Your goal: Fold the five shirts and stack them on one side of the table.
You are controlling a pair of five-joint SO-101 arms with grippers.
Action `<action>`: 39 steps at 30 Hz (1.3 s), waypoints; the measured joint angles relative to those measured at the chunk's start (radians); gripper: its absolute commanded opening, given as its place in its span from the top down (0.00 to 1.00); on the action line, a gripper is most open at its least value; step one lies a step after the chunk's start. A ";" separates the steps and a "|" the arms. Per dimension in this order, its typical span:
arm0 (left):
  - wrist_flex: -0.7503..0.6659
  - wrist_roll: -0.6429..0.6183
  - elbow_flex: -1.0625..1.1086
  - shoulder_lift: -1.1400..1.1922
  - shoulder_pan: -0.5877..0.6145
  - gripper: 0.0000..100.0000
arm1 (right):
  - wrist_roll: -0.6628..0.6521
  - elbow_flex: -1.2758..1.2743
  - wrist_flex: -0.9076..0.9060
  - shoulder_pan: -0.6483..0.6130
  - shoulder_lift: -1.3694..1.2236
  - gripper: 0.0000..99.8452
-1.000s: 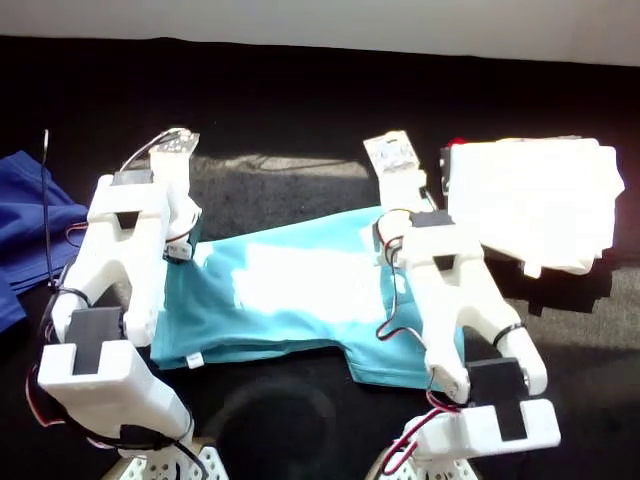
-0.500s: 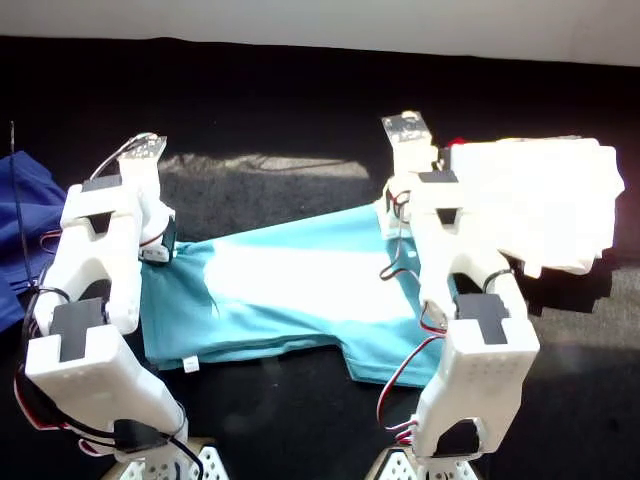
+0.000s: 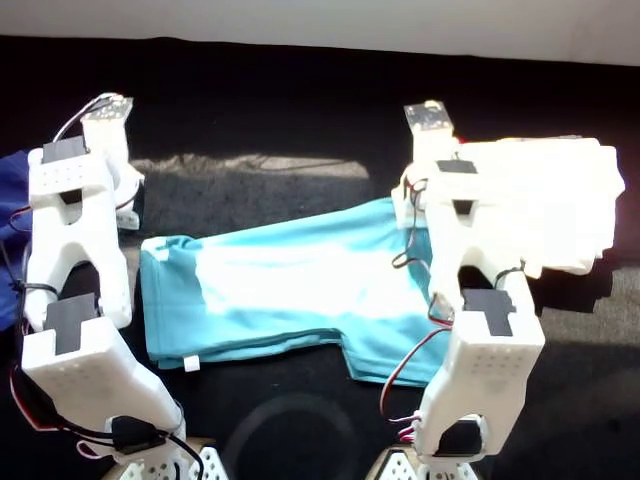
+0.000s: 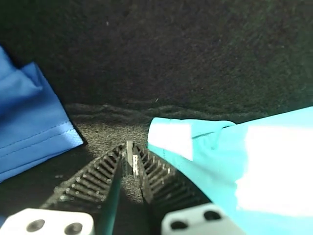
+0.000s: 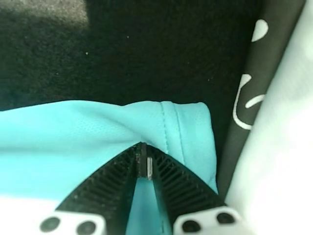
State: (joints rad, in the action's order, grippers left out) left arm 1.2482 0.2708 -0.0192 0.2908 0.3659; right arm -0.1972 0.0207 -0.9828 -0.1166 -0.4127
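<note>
I see a stack of folded white shirts (image 3: 540, 200) frame-right and a loose blue fabric shirt (image 4: 29, 122) waiting frame-left, while my right hand (image 5: 143, 164) pinches the partly folded teal shirt (image 3: 290, 285) and my left hand (image 4: 131, 160) is closed and empty.

Black table (image 3: 300, 110), turquoise shirt (image 3: 300, 285), blue shirt (image 4: 29, 122), white shirt stack (image 3: 545, 200)
</note>
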 measured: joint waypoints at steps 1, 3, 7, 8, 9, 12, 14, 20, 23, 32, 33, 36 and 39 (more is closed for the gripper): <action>0.002 0.000 0.000 0.002 -0.020 0.99 | 0.000 0.028 -0.028 -0.011 0.000 0.99; 0.002 0.000 0.000 0.021 -0.058 0.99 | 0.000 0.080 -0.074 -0.034 0.000 0.99; -0.028 -0.005 0.000 0.098 -0.103 0.99 | 0.054 0.146 -0.140 -0.083 0.000 0.99; -0.029 -0.014 0.000 0.120 -0.104 0.99 | 0.064 0.149 -0.144 -0.094 0.000 0.99; -0.029 -0.020 0.000 0.144 -0.104 0.99 | 0.071 0.150 -0.144 -0.106 0.000 0.99; -0.035 -0.023 -0.008 0.198 -0.106 0.99 | 0.077 0.150 -0.123 -0.115 -0.009 0.99; -0.035 -0.023 -0.026 0.219 -0.104 0.99 | 0.077 0.130 -0.078 -0.106 -0.009 0.99; -0.032 -0.028 -0.081 0.249 -0.037 0.99 | 0.025 0.075 0.026 -0.037 -0.072 0.99; -0.032 -0.028 -0.117 0.261 0.003 0.99 | 0.003 0.089 0.034 -0.015 -0.137 0.99; 0.011 -0.026 -0.318 0.379 0.034 0.99 | -0.003 0.267 0.032 0.008 -0.212 0.99; 0.028 -0.026 -0.362 0.402 0.034 0.99 | -0.003 0.288 0.032 0.011 -0.212 0.99; 0.114 -0.026 -0.503 0.454 0.034 0.99 | -0.003 0.351 -0.008 0.014 -0.212 0.99; 0.219 -0.026 -0.655 0.486 0.034 0.99 | -0.003 0.411 -0.080 0.015 -0.212 0.99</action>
State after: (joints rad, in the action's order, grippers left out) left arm 1.4676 0.2447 -0.6743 0.7772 0.3997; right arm -0.2002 0.4319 -1.0625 -0.1013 -0.6245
